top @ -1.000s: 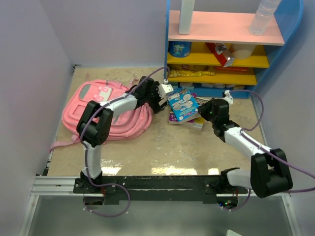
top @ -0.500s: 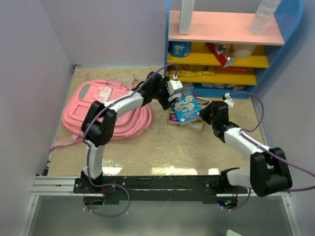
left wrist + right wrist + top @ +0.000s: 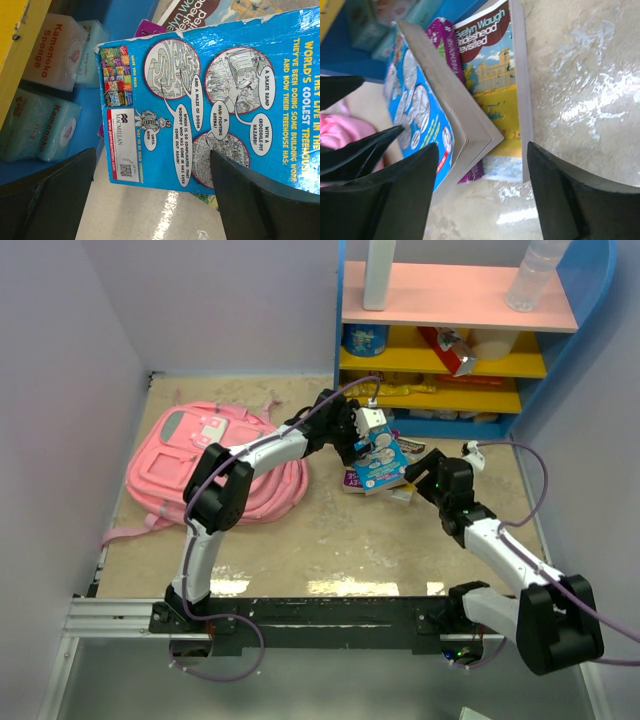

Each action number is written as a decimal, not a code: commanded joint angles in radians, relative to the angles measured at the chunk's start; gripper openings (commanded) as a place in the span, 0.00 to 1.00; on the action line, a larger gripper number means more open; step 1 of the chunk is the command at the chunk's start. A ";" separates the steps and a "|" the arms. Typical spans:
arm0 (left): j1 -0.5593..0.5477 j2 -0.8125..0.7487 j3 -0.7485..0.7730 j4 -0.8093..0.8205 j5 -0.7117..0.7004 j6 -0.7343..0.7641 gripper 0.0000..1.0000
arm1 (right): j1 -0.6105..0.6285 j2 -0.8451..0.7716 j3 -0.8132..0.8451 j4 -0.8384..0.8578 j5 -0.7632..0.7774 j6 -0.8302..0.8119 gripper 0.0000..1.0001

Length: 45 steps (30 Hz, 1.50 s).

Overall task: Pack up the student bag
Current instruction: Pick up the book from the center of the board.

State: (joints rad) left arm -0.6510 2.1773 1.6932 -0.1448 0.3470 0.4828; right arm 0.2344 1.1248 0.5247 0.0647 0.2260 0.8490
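Note:
The student bag, pink with a grey patch, lies at the left of the table; a bit of it shows in the right wrist view. A blue picture book stands tilted on a purple book and an Evelyn Waugh paperback. My left gripper is open at the blue book's cover, its right finger over the lower long edge. My right gripper is open just short of the books' near ends, holding nothing.
A blue, yellow and pink shelf unit stands right behind the books, with sponge packs on its bottom shelf and a bottle on top. Walls close in the left and back.
My right gripper has opened, let go of the blue book and drawn back towards the near right. My left arm has swung right, up to the book, which now stands steeper.

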 commanded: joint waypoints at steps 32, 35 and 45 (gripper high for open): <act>-0.016 0.003 -0.003 -0.102 0.012 0.013 1.00 | 0.098 0.225 -0.138 0.543 -0.047 0.255 0.86; -0.016 0.001 -0.004 -0.105 0.020 0.016 1.00 | 0.098 0.251 -0.140 0.601 -0.014 0.263 0.83; -0.022 0.002 -0.010 -0.141 0.024 0.050 1.00 | 0.098 0.224 -0.114 0.627 0.018 0.223 0.63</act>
State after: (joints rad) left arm -0.6548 2.1765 1.6966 -0.1699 0.3443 0.5007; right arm 0.3294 1.3739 0.3885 0.6216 0.1944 1.0916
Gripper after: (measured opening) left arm 0.997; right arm 0.693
